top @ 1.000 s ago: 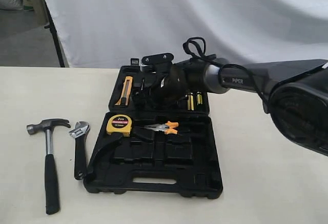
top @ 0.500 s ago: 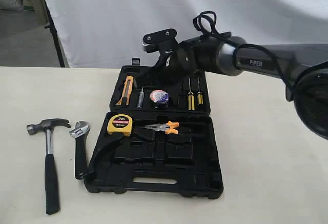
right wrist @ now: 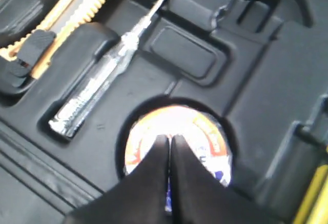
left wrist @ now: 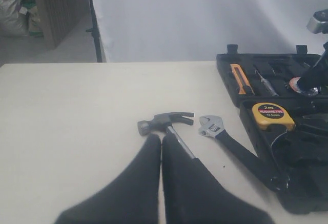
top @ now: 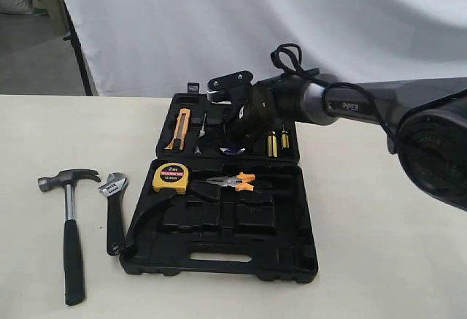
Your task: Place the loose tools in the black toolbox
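The black toolbox [top: 219, 264] lies open in the middle of the table. My right gripper [right wrist: 169, 138] is shut, its tips down on the blue-white-red tape roll [right wrist: 205, 126], which sits in a round recess of the lid. In the exterior view the right gripper [top: 233, 141] hides nearly all of the roll. Left of the box, on the table, lie the claw hammer [top: 69, 217] and the adjustable wrench [top: 113, 209]. My left gripper [left wrist: 162, 138] is shut and empty, held well above the table.
In the toolbox sit a yellow tape measure [top: 169, 178], orange-handled pliers [top: 235, 181], a yellow utility knife [top: 179, 128] and screwdrivers [top: 276, 142]. A clear-handled tester [right wrist: 95, 93] lies next to the roll's recess. A white backdrop hangs behind the table.
Half a second ago the right gripper was raised above the lid, leaving the tape roll showing in its recess. It has come back down onto the roll. Hammer and wrench have not moved.
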Controlling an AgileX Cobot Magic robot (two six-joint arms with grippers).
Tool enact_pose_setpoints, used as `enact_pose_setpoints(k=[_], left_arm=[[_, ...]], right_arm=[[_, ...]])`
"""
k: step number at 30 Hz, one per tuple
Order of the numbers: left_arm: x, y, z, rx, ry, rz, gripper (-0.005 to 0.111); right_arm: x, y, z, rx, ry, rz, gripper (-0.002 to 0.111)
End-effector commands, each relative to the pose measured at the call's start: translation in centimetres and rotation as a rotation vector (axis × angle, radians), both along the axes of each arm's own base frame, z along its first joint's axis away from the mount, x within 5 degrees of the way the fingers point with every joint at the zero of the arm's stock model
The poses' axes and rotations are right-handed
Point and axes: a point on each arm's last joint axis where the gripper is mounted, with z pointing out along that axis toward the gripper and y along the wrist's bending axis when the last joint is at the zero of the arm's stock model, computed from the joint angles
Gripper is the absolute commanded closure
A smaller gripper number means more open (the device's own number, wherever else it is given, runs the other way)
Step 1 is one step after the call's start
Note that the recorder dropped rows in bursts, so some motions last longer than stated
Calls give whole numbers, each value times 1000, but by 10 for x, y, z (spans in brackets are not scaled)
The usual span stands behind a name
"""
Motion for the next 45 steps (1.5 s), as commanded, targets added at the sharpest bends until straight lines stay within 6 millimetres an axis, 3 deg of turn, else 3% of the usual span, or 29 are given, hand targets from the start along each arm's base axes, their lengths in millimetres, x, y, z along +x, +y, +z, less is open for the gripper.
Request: enact_pose_setpoints(k=[1, 8, 19, 22, 25, 32, 35, 39, 45], left_arm=[[0, 0, 0, -8, -3, -6, 106], [0, 0, 0, -8, -3, -6, 106], [0, 0, 0, -8, -3, -6, 106], [0, 0, 0, -8, -3, -6, 106], [0, 0, 0, -8, -3, -6, 106], [0, 0, 0, -8, -3, -6, 106], [0, 0, 0, -8, -3, -6, 106], [0, 0, 0, -8, -3, -6, 106], [0, 0, 0, -8, -3, -6, 106]], right_arm=[[4, -7, 19, 9, -30, -12, 106], [6, -5, 27, 55, -74, -16, 106], [15, -7, -23, 39, -52, -26, 106], [15, -8, -29, 27, -35, -29, 106], [15, -8, -19, 34, -45, -29, 106], [12, -10, 34, 75, -103, -30, 106], [9, -12, 48, 73, -108, -26, 106], [8, -13, 46, 57, -87, -27, 106], [10, -12, 16, 26, -43, -27, 106]])
